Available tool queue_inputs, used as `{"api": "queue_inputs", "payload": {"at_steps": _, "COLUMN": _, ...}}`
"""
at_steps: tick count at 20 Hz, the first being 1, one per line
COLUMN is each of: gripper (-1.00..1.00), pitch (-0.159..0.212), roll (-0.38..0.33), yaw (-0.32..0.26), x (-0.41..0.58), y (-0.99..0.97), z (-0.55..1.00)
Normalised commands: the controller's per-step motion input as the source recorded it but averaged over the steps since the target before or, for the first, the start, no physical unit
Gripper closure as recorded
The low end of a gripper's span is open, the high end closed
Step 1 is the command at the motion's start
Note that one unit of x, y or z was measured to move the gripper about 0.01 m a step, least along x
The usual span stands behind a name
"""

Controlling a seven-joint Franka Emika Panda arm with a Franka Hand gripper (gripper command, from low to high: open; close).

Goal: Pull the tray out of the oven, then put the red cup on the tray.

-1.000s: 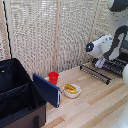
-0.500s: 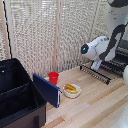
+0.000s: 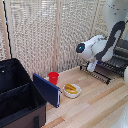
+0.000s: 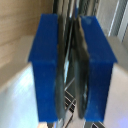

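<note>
Exterior view: the small bright red plastic cup [image 3: 53,77] stands near a white bowl of yellow food [image 3: 72,90]; farther right, the gripper [image 4: 71,65], blue fingers [image 4: 46,65] pressed nearly together, reaches the ridged dark grey metal tray [image 3: 107,67]. A weak hold could slip during the pull.

The gripper [image 3: 92,65] sits at the front edge of the tray [image 3: 107,66], which is partly pulled out of the oven, above the table [image 3: 95,107]. Toward the exterior view's left of the gripper, well apart, stands the red cup [image 3: 53,78]. The bowl [image 3: 71,90] lies just beside the cup, nearer the camera. Farther left sits the open case [image 3: 20,97].
</note>
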Motion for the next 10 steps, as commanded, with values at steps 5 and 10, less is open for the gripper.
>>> {"api": "queue_inputs", "payload": {"at_steps": 5, "gripper": -1.0, "pitch": 0.087, "roll": 0.054, "yaw": -0.01, "x": 0.124, "y": 0.06, "z": 0.05}}
{"api": "queue_inputs", "payload": {"at_steps": 10, "gripper": -1.0, "pitch": -0.034, "roll": 0.05, "yaw": -0.122, "x": 0.009, "y": 0.1, "z": 0.65}}
